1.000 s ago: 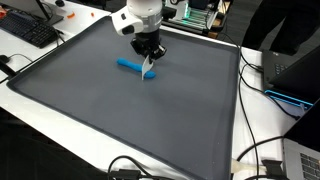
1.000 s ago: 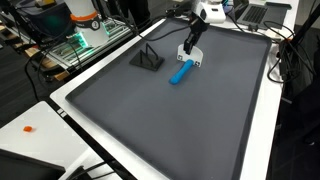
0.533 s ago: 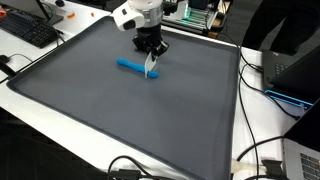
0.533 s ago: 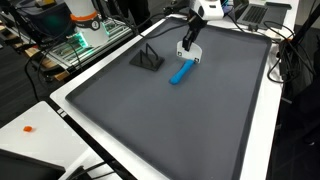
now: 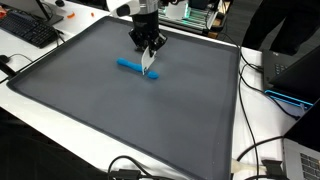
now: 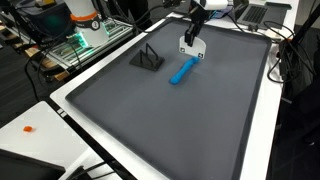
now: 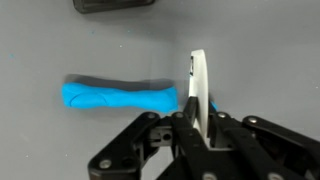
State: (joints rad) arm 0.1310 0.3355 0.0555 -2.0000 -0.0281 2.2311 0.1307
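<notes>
— One gripper (image 5: 150, 48), pointing straight down over the grey mat (image 5: 90, 110). Apart or together?
— Together, clamped on a thin white piece (image 7: 198, 85). Seen edge-on in the wrist view, pinched between the two black fingers (image 7: 184, 125), standing upright and sticking out past the tips.
— Whereabouts on the mat?
— Toward the far side in an exterior view, white piece (image 5: 150, 63) hanging below the fingertips, just beside one end of a blue bar (image 5: 130, 66). Appears raised a little off the mat, though hard to say for certain.
— Touching the bar?
— No. In the wrist view, a narrow strip of grey mat between the bar's end and the white edge. Bar itself lying flat, lengthwise across that view, with nothing gripping it.
— Anything else close by?
— A black stand (image 6: 148, 57), sitting on the mat well apart from the bar and the gripper. Probably the same dark shape cut off at the top edge of the wrist view, but too little visible to be sure.
— And off the mat?
— A keyboard (image 5: 30, 30) on the white table, plus loose cables (image 5: 262, 150) along the mat's other side.
</notes>
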